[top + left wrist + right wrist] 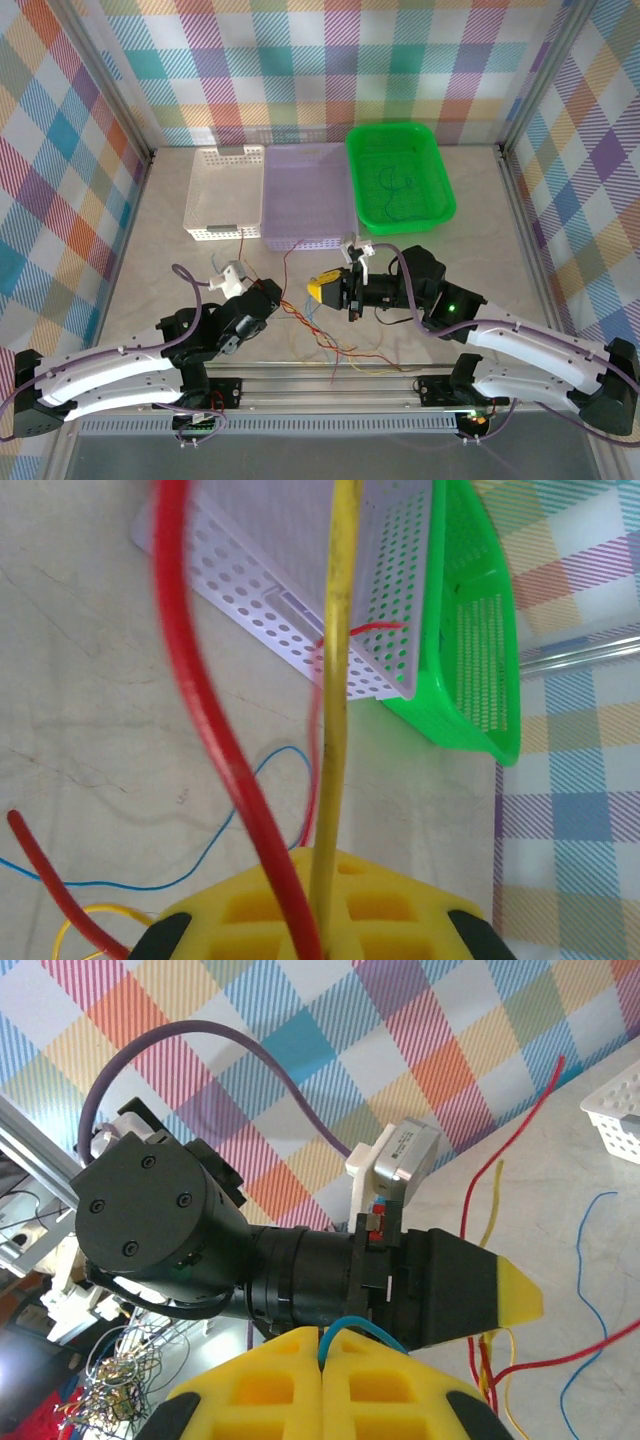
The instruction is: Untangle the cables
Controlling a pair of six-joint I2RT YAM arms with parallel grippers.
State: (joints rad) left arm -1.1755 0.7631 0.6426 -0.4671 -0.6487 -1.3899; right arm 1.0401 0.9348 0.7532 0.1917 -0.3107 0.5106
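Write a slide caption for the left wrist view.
Left claw shut on a red wire and a yellow wire, with a lilac basket and a green basket beyond.

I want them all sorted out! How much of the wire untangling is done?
It is partly done. Some wires already lie in the green basket. In hand: the left hand is shut on a red wire and a yellow wire, and the right hand is shut on a blue wire. Left to do: the knot of red and yellow wires on the table.
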